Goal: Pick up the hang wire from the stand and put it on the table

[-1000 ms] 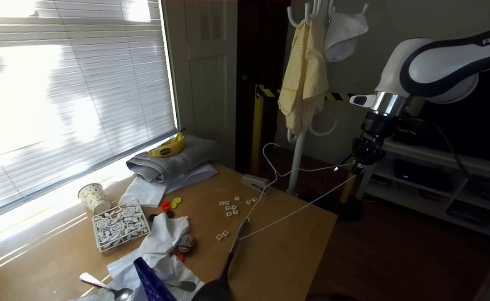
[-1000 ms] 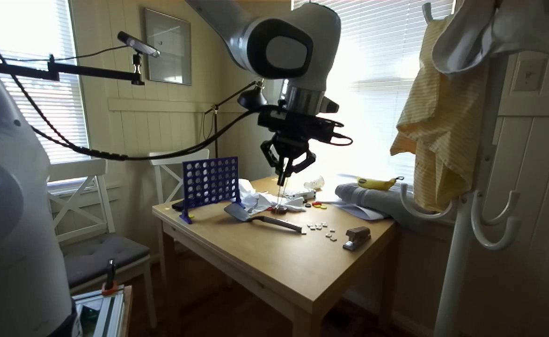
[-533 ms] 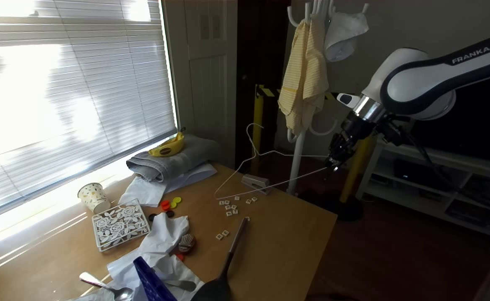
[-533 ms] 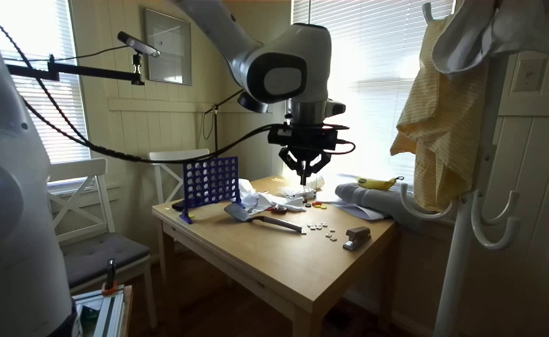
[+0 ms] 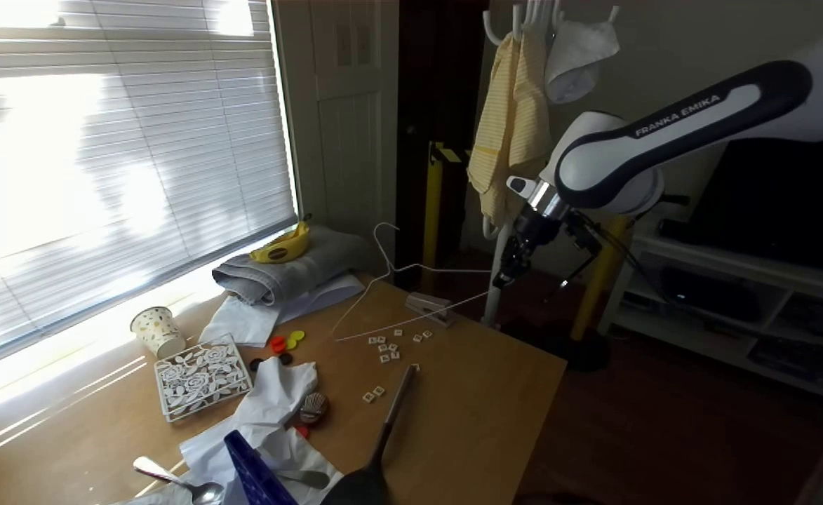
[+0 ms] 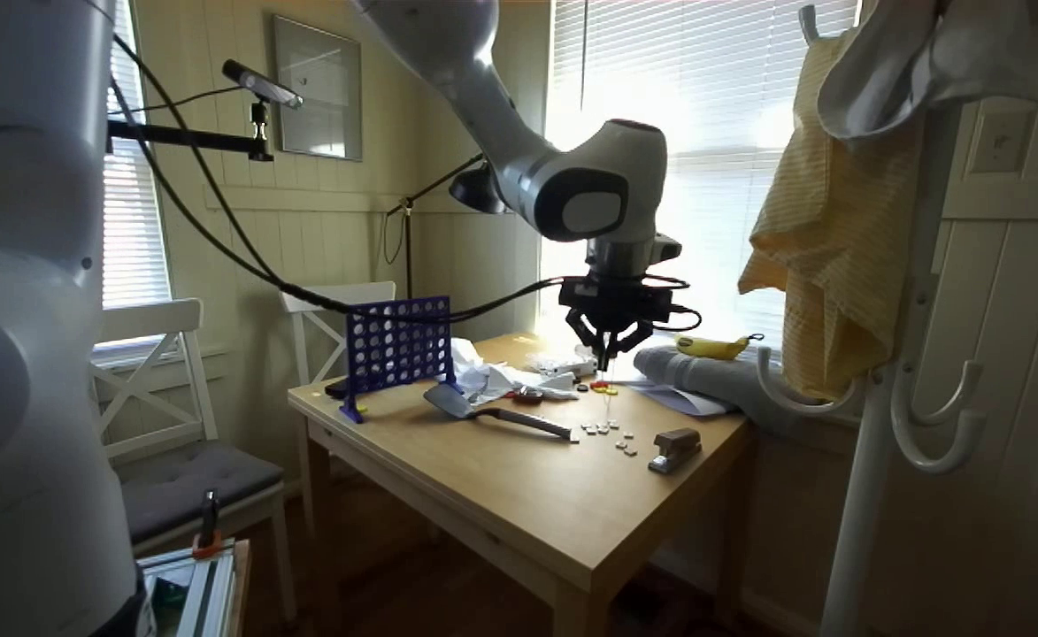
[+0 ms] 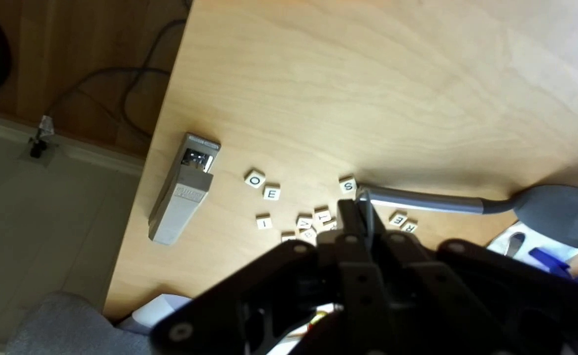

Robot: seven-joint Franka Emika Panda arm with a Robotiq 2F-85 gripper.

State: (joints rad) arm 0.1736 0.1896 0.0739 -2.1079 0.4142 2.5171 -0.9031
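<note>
Under the window (image 5: 123, 175) lies the worktop (image 5: 481, 414); past the neighbouring edge rises the stand (image 6: 857, 513). Over the last second the arm (image 5: 614, 165) has swung farther toward the window edge and the stand edge, and in the second exterior view its end sits lower than it did. It carries the hanger (image 5: 391, 269), which is off the stand and over the worktop, in from the stand edge, hook upward and free end sloping down; whether that end touches anything I cannot tell. A second ago the free end showed against the handle of the spatula (image 7: 466, 204), and now it reaches past there toward the window edge. So the pick-up looks done and the setting-down seems the step in hand, with a release left to do. The spatula has not moved, nor has the stapler (image 7: 183, 192) near the stand edge. The fingers (image 7: 349, 217) are closed on one end of the hanger, which shows as a grey strip between them in the wrist view. Loose tiles (image 7: 304, 222) lie below, mostly between stapler and spatula. The hanger is held nearly on edge, so once freed it will probably tip, perhaps onto the tiles; the bare stretch by the stand-edge corner away from the window looks a safer landing.
</note>
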